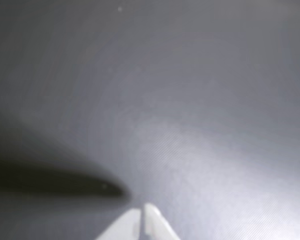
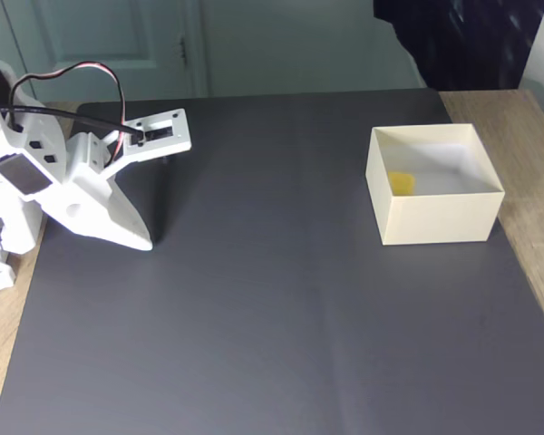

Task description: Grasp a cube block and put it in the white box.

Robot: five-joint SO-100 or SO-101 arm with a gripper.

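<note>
The yellow cube block (image 2: pixel 401 182) lies inside the white box (image 2: pixel 435 219), near its left wall, at the right of the dark mat in the fixed view. My white gripper (image 2: pixel 143 241) rests at the far left of the mat, tip down on the surface, far from the box. In the wrist view the two white fingertips (image 1: pixel 152 216) meet at the bottom edge, so the gripper (image 1: pixel 142 209) is shut with nothing in it, just above the grey mat.
A dark grey mat (image 2: pixel 272 308) covers most of the wooden table (image 2: pixel 535 118). The arm's white body and cables (image 2: pixel 36 172) stand at the left edge. A dark object (image 2: pixel 462 41) sits behind the mat at the top right.
</note>
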